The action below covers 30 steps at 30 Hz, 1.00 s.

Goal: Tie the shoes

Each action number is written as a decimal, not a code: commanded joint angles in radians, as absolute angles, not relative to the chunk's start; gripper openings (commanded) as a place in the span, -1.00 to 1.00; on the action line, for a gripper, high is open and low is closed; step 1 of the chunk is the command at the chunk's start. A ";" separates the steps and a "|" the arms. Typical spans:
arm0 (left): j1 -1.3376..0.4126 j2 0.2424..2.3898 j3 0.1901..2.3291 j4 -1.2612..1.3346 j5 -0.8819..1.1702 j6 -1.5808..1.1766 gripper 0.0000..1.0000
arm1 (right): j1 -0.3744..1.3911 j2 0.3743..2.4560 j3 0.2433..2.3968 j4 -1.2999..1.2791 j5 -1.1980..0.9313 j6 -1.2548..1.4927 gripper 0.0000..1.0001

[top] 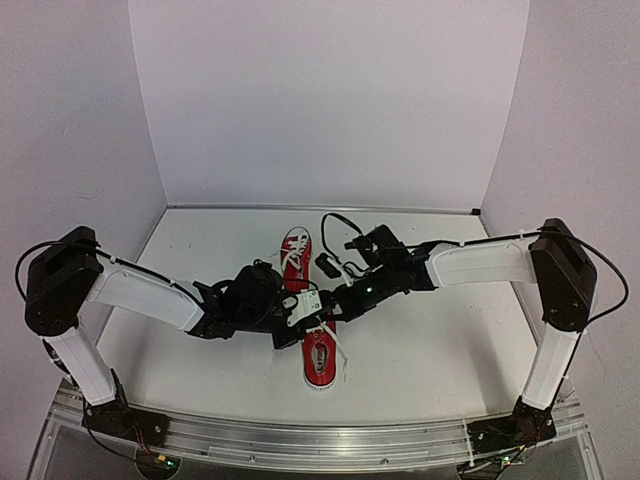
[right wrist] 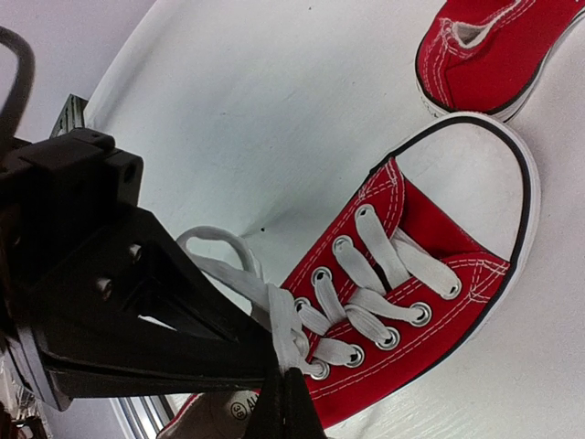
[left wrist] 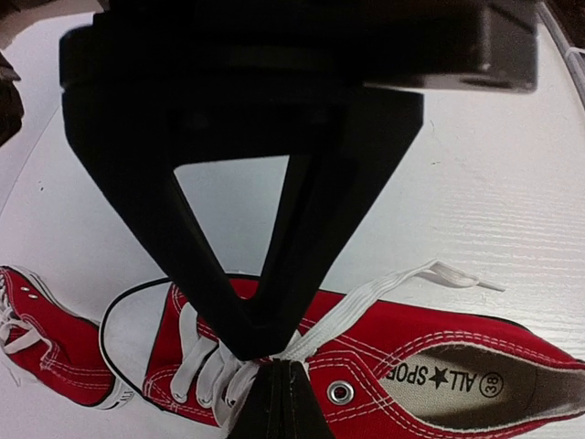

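Observation:
Two red shoes with white laces lie mid-table: the near shoe (top: 320,362) under both grippers and the far shoe (top: 296,250) behind it. My left gripper (top: 303,309) is shut on a white lace (left wrist: 384,297) right above the near shoe's (left wrist: 430,338) top eyelets, its free end trailing onto the table. My right gripper (top: 336,304) is shut on the other lace (right wrist: 294,320) at the near shoe's (right wrist: 430,265) tongue, beside a small lace loop (right wrist: 215,242). The far shoe shows at the left (left wrist: 46,343) and at the top right (right wrist: 489,46).
A black cable (top: 335,225) and a small black wrist camera are held up on the right arm near the far shoe. White walls close the back and sides. An aluminium rail (top: 320,440) runs along the near table edge between the arm bases.

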<state>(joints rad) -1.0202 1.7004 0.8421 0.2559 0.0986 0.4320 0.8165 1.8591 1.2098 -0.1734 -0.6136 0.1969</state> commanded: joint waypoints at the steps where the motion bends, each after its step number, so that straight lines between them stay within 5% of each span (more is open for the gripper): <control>1: -1.011 1.722 0.855 0.304 0.069 0.384 -1.00 | 0.815 1.825 1.216 -0.146 -0.611 0.206 -1.00; 30: -1.004 1.913 0.651 1.059 0.168 -0.081 -1.00 | 0.821 1.857 1.134 -0.009 -0.752 0.295 -1.00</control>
